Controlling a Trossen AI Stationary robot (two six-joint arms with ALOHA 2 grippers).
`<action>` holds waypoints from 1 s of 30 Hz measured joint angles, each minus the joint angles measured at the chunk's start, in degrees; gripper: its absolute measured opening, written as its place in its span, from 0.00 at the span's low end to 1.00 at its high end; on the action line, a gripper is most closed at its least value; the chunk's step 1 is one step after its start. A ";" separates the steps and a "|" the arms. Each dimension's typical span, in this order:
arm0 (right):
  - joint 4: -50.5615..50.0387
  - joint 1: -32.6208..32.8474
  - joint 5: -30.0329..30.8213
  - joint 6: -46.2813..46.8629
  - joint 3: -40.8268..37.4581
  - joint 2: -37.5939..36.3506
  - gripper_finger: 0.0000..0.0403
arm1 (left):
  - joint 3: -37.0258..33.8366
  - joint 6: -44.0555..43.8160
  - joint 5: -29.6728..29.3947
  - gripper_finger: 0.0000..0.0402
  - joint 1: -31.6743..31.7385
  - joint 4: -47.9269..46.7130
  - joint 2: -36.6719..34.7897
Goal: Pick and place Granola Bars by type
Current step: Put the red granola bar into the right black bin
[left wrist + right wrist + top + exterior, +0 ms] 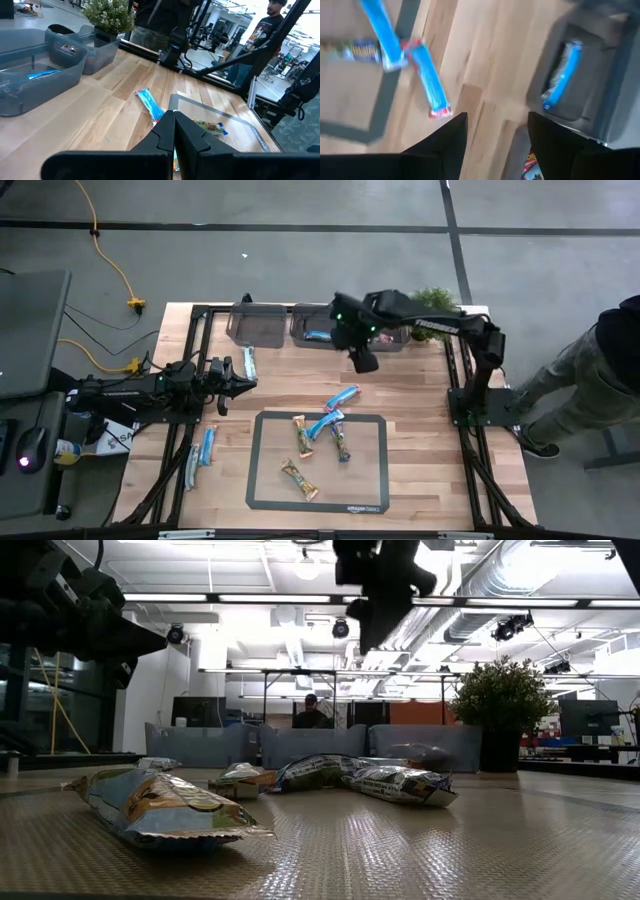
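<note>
Several Granola Bars lie on and around the dark-edged mat (262, 480): two bright blue ones (342, 395) (325, 423), tan-green ones (300, 436) (299, 480) and pale blue-white ones (207, 445) (250, 362) by the left edge. Another blue bar (563, 75) lies in the middle grey bin (300, 320). My right gripper (364, 363) hangs open and pointing steeply down over bare wood just in front of that bin, holding nothing; in its wrist view its gripper (497, 132) has wood and the corner of a grey bin between the fingers. My left gripper (174, 131) waits shut and level at the table's left side.
Three clear grey bins (257, 323) (390, 340) stand along the far edge; one holds a red-wrapped bar (69, 48). A potted plant (435, 300) sits at the far right corner. A person (590, 380) stands right of the table. Bare wood lies between the bins and the mat.
</note>
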 joint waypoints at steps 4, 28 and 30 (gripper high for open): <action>2.78 1.86 -0.23 -5.10 -5.01 0.80 0.48 | -0.02 -0.02 0.00 0.00 0.00 0.01 0.00; 21.93 7.46 -3.51 -1.37 -23.58 1.13 0.48 | 0.00 0.00 0.00 0.00 -0.01 0.00 0.00; 22.59 7.48 -3.93 0.57 -23.58 1.13 0.48 | 0.00 0.00 0.00 0.00 0.00 -0.01 0.00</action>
